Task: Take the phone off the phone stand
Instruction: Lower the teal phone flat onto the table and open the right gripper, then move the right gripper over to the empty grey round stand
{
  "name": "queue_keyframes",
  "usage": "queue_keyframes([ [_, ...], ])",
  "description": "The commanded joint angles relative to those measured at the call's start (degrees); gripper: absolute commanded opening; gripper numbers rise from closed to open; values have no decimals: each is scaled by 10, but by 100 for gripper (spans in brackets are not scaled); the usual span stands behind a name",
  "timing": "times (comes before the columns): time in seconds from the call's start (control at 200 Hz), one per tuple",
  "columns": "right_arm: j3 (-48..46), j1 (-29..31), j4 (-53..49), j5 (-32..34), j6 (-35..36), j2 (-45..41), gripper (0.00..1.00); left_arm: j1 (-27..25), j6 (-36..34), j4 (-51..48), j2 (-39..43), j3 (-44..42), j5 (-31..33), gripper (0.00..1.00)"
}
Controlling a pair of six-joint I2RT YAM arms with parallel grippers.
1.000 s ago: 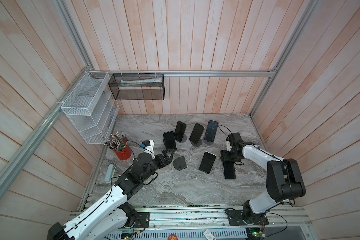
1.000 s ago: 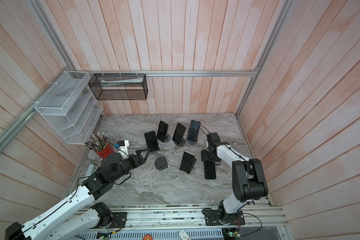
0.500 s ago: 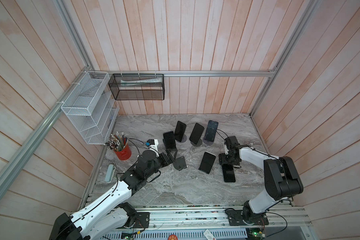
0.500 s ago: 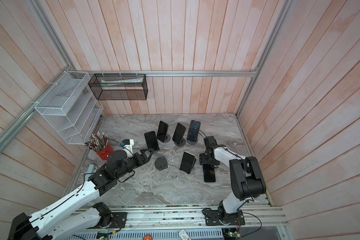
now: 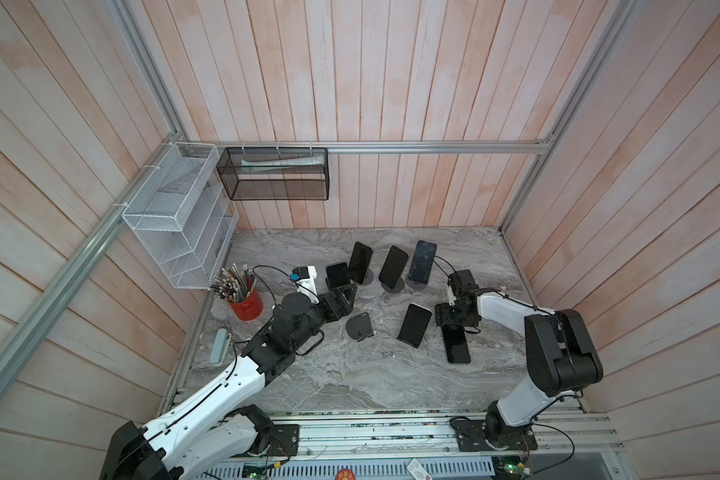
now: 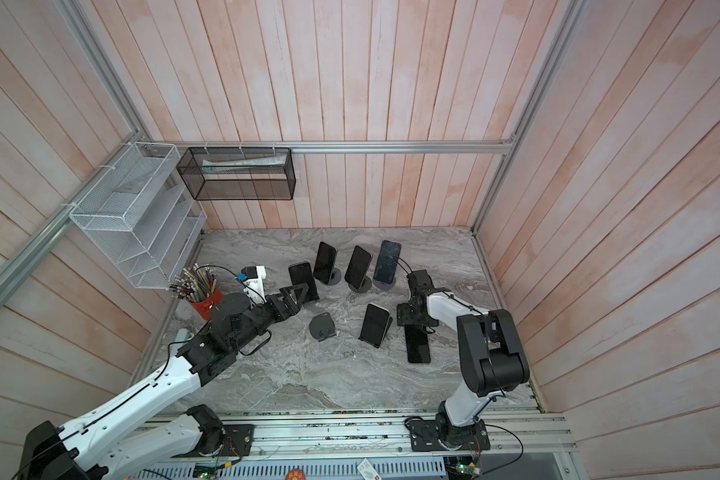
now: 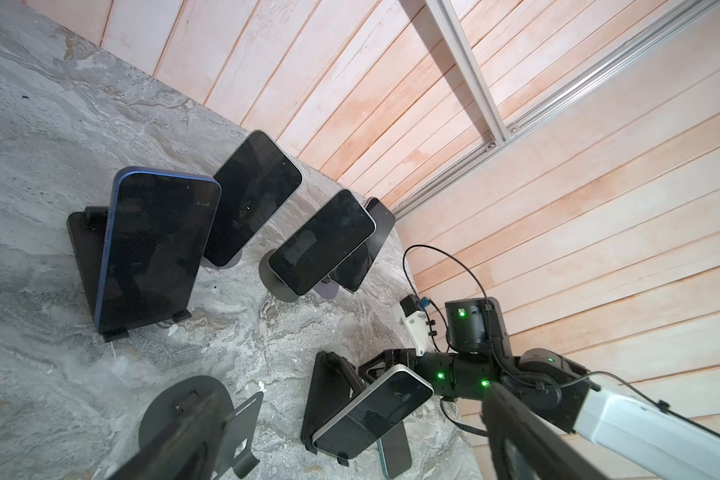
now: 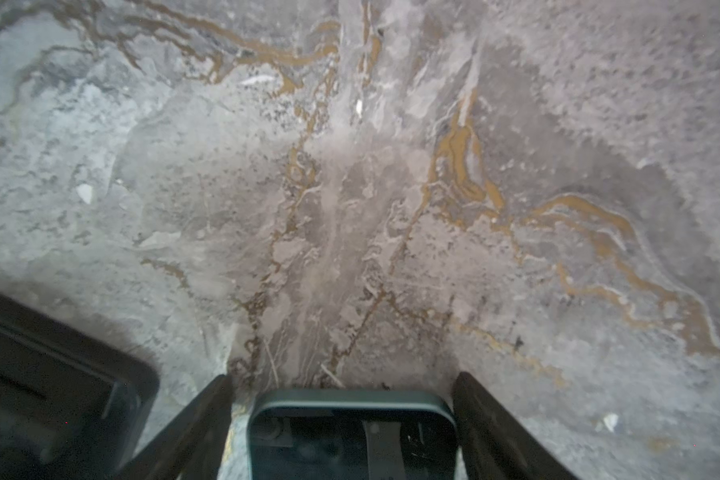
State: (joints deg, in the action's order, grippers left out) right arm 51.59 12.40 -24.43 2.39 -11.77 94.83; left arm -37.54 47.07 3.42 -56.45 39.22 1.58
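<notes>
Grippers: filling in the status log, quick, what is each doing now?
Left gripper: open, empty.
Right gripper: open around the phone lying flat.

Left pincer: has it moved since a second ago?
Yes. The left pincer moved away from the empty round black stand, toward the propped dark phone.

Right wrist view: flat phone (image 8: 352,432) cropped by the frame edge, one end showing. Right fingers (image 8: 192,432) on either side of it, also cropped and soft. Dark stand (image 8: 51,390) in the corner, blurred and cut off.

Left wrist view: rearmost phone (image 7: 382,218) partly behind its neighbour. Left fingers (image 7: 524,440) out of focus, running off frame.

Both top views: foot of leftmost phone (image 5: 336,273) hidden behind the left fingers. Pale item in the black mesh basket (image 5: 275,195) too small to identify.
</notes>
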Motion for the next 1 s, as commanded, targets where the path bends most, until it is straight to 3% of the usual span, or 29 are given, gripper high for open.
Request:
queue_keyframes([
  [0.0, 1, 4, -1, -32, 0, 7, 83, 2, -23, 6, -9, 25, 9, 98],
  [0.245, 7, 5, 17, -23, -12, -35, 85, 2, -36, 33, 5, 3, 36, 98],
  [0.42, 30, 4, 8, 50, -70, -95, 89, 2, 4, -34, 23, 12, 72, 98],
  [0.485, 52, 2, -4, 70, -98, -117, 89, 2, 51, -68, 30, 2, 98, 97],
  [0.745, 29, 3, 9, 54, -129, -258, 89, 2, 111, -172, 58, 16, 166, 96],
  [0.855, 15, 4, -20, 24, -131, -321, 88, 1, 163, -204, 72, -6, 131, 96],
  [0.995, -15, 28, -36, -27, -169, -396, 80, 0, 199, -165, 96, -67, 45, 96],
])
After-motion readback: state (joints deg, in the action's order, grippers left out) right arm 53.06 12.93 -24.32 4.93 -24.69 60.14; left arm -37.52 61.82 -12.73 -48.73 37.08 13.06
